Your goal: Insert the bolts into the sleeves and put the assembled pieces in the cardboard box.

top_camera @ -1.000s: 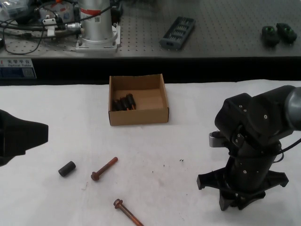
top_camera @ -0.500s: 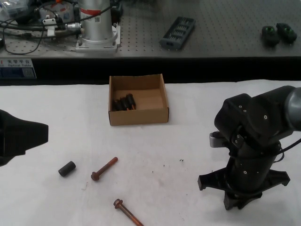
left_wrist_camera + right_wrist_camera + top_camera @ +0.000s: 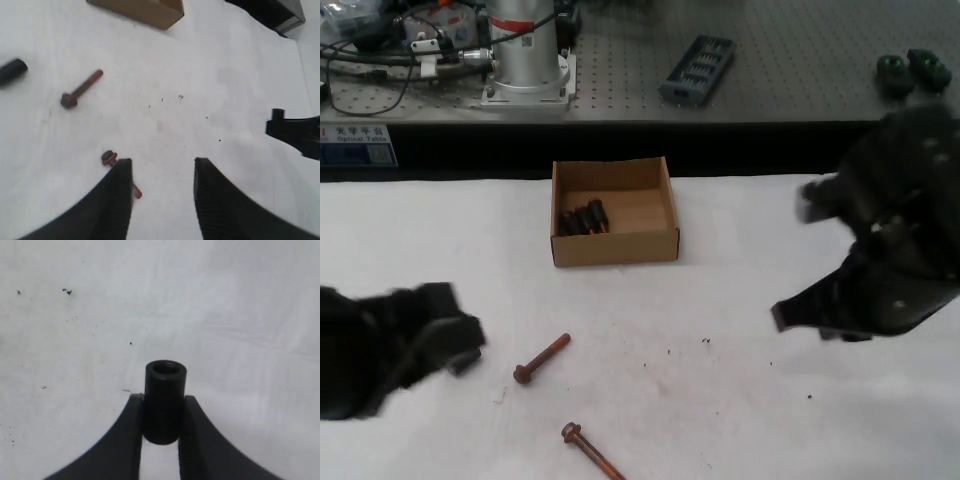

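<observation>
My right gripper (image 3: 162,404) is shut on a black sleeve (image 3: 166,377), held upright above the white cloth; that arm (image 3: 890,250) hangs at the bench's right side. My left gripper (image 3: 162,162) is open, well above the cloth at the front left. A rusty bolt (image 3: 120,172) lies below one of its fingertips, partly hidden. A second bolt (image 3: 81,89) and a loose black sleeve (image 3: 11,71) lie farther off. Both bolts (image 3: 542,360) (image 3: 592,452) lie in front of the cardboard box (image 3: 660,195), which holds several dark pieces (image 3: 583,218).
A white cloth (image 3: 720,400) covers the bench. Behind it a perforated metal table carries a silver post (image 3: 525,50), cables, a dark rack (image 3: 698,68) and two green-black parts (image 3: 913,72). Small dark specks dot the cloth.
The right arm has risen and swung back and to the right from its low spot on the cloth. The left arm has moved right, towards the loose sleeve.
</observation>
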You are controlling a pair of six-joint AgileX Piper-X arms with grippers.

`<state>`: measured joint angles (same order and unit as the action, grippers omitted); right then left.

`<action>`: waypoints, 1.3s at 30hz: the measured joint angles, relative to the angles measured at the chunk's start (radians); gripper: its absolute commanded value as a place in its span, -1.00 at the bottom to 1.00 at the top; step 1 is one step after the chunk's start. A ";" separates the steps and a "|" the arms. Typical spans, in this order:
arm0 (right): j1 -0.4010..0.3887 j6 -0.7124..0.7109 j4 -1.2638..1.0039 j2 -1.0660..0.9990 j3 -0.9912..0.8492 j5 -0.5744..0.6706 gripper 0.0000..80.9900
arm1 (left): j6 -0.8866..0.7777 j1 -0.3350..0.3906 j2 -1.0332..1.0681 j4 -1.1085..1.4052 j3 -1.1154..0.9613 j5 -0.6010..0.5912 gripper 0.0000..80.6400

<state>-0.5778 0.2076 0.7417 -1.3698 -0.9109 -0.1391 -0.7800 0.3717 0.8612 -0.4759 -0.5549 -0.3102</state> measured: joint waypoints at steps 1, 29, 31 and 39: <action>0.000 0.000 -0.003 0.024 0.009 0.000 -0.93 | 0.000 0.003 0.007 0.000 0.000 0.000 -0.26; 0.000 -0.003 -0.043 0.123 0.040 0.000 -0.93 | -0.625 0.202 0.700 0.033 -0.195 0.038 -0.26; 0.000 -0.002 -0.043 0.123 0.040 0.000 -0.93 | -0.580 0.202 0.729 -0.011 -0.224 0.040 -0.26; 0.000 -0.004 -0.043 0.123 0.040 0.000 -0.93 | -0.530 0.202 0.786 -0.062 -0.285 0.044 -0.26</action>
<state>-0.5778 0.2041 0.6985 -1.2470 -0.8713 -0.1389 -1.3105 0.5732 1.6472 -0.5377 -0.8397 -0.2659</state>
